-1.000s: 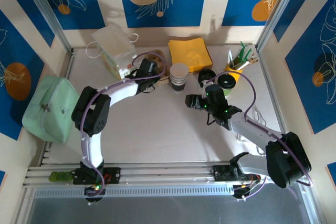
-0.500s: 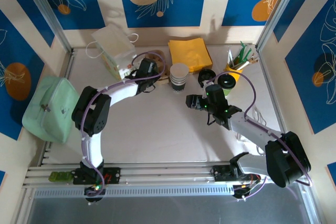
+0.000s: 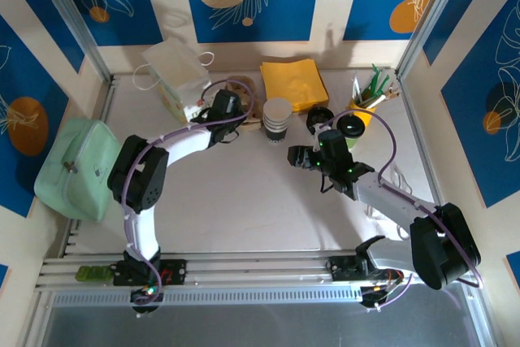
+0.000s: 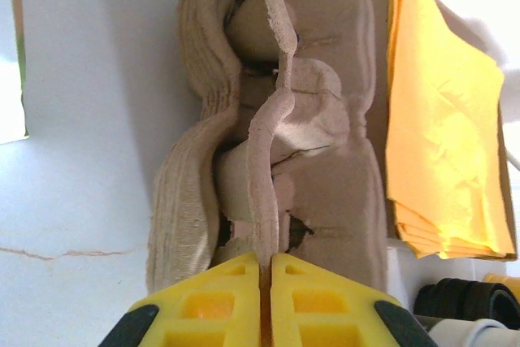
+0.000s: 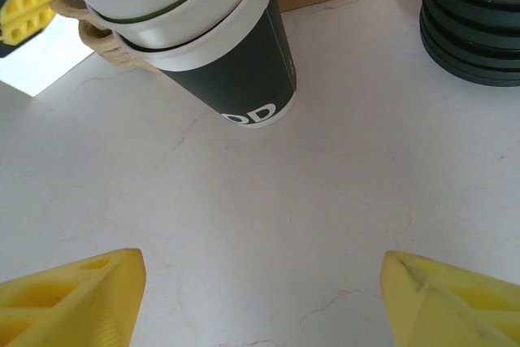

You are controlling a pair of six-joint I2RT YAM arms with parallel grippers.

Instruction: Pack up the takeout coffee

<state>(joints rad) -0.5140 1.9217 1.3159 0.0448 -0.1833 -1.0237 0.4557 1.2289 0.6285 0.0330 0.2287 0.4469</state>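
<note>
Brown tray [image 4: 325, 119] is now pinched by the left gripper [image 4: 265, 262], which has just squeezed shut on its middle wall, so it can be pulled out for the coffee [image 3: 351, 126], standing near the wide-open, empty right gripper [image 5: 260, 282].

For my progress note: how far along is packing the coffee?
Done: the cup has its lid on. In hand: the left gripper is shut on the carrier wall; the right gripper hangs open. Left: the cup stands apart, probably to go into the carrier.
</note>
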